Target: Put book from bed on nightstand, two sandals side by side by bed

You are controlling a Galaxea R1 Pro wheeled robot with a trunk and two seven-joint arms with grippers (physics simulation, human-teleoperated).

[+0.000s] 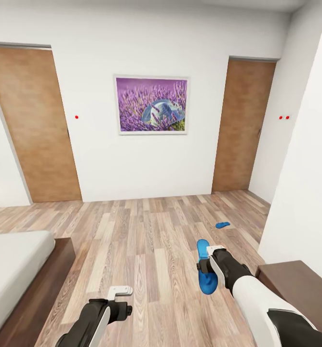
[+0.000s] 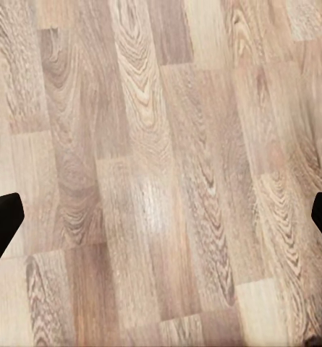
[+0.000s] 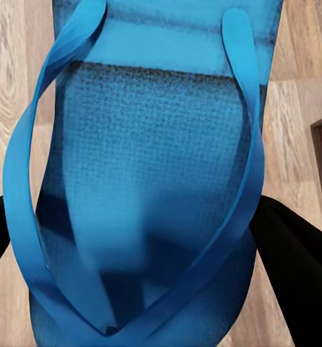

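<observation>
- A simulated bedroom seen from the robot's head: pale wood floor [image 1: 146,241], white walls, and two brown wooden doors, one at the left [image 1: 33,125] and one at the right [image 1: 243,125].
- Between the doors hangs a framed picture [image 1: 151,104] of purple lavender with a pale blue shape at its centre. No writing, brand or label can be read anywhere.
- Small red dots mark the wall: one beside the left door, a pair beside the right door.
- The bed [image 1: 11,270] fills the lower left corner, an off-white mattress on a dark wood frame.
- A dark reddish-brown nightstand [image 1: 301,284] sits in the lower right corner, against the white wall.
- The right gripper [image 1: 205,266] is clenched on a blue sandal [image 1: 205,270], held above the floor near the nightstand. In the right wrist view, the blue sandal [image 3: 150,181] shows its textured sole and two straps, with a black finger at each side.
- A second blue sandal [image 1: 222,224] lies on the floor farther off, toward the right door.
- The left gripper [image 1: 120,301] hangs over bare floor near the bed frame, fingers spread apart and grasping nothing; the left wrist view shows their dark tips at either edge over wood planks.
</observation>
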